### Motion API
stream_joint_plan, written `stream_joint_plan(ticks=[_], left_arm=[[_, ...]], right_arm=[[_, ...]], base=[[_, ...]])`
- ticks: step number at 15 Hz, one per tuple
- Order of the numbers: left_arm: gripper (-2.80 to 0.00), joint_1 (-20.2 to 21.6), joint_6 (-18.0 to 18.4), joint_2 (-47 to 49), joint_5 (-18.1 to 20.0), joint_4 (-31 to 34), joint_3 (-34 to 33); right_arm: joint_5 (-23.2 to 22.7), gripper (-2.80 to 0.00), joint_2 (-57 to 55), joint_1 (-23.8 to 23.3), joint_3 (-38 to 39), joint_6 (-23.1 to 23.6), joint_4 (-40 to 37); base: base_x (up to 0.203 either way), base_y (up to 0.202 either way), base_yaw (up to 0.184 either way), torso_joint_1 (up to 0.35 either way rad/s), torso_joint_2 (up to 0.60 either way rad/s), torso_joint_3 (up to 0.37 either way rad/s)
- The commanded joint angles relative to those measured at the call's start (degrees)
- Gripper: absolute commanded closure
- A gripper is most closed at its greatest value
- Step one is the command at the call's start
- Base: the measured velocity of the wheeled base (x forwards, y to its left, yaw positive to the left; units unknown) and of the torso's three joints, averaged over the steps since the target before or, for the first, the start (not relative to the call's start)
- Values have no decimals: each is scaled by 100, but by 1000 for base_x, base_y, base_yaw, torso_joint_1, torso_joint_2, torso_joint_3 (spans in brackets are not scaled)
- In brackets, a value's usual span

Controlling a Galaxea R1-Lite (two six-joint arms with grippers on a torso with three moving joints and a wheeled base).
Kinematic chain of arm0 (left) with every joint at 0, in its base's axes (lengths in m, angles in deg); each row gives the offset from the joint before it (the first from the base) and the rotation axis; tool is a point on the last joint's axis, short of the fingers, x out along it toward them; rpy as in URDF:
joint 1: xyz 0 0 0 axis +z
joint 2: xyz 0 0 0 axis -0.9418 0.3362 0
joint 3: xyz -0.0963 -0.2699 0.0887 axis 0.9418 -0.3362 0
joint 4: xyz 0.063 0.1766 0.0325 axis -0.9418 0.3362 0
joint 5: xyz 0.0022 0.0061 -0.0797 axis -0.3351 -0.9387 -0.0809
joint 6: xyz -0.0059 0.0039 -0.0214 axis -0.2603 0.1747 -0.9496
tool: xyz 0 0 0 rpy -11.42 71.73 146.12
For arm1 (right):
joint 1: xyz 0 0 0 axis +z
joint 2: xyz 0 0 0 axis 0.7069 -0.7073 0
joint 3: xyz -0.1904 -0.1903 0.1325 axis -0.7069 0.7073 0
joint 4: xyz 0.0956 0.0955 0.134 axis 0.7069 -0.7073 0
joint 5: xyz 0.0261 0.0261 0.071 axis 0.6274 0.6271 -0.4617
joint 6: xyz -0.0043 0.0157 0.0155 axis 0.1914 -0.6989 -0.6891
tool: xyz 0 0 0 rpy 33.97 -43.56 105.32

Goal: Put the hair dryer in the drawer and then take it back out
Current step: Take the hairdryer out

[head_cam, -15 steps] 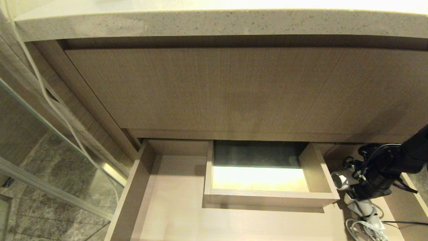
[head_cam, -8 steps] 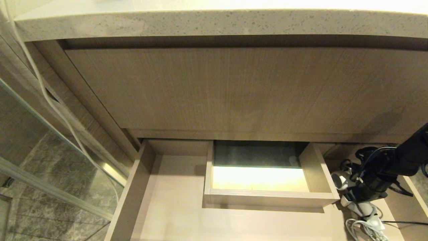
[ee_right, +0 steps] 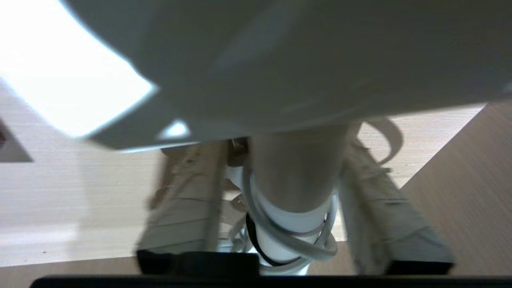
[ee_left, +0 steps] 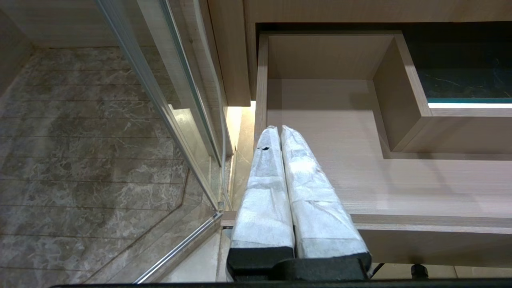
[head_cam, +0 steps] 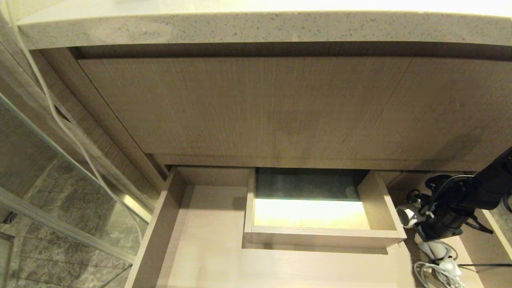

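Observation:
The drawer (head_cam: 200, 248) stands pulled out below the vanity, with a boxed cut-out (head_cam: 320, 237) in its middle. The white hair dryer (head_cam: 406, 216) lies in the drawer's right part, its handle pointing toward the front and its cord (head_cam: 440, 274) coiled beside it. My right gripper (head_cam: 432, 234) is down over the handle. In the right wrist view the gripper (ee_right: 280, 160) is open, its fingers (ee_right: 188, 200) straddle the handle (ee_right: 294, 176), and a gap shows on one side. My left gripper (ee_left: 280, 129) is shut and empty above the drawer's (ee_left: 400, 180) left front corner.
A tall wood-grain panel (head_cam: 280, 108) and a speckled stone countertop (head_cam: 256, 28) rise behind the drawer. A glass shower door (head_cam: 60, 192) and marble floor (ee_left: 80, 160) lie to the left. A white cable (head_cam: 44, 92) hangs down the left wall.
The right arm has sunk slightly over the hair dryer. The dryer itself has not moved, and the drawer stays as it was.

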Motion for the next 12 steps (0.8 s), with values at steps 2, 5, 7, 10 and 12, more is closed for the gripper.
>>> stream_joint_plan(ticks=[2,5,7,10,12], left_arm=[[0,0,-1,0,0,-1,0],[0,0,-1,0,0,-1,0],[0,0,-1,0,0,-1,0],[0,0,-1,0,0,-1,0],[0,0,-1,0,0,-9,0]], right_arm=[[5,0,79,-4,20,42,-8],[-7,0,293,-4,21,87,-49],[-5,0,556,-8,93,232,-61],[0,0,868,-33,195,487,-26],[-3,0,957,-73,231,610,-26]], base=[[0,0,0,0,0,0],[0,0,0,0,0,0],[0,0,0,0,0,0],[0,0,0,0,0,0],[0,0,0,0,0,0]])
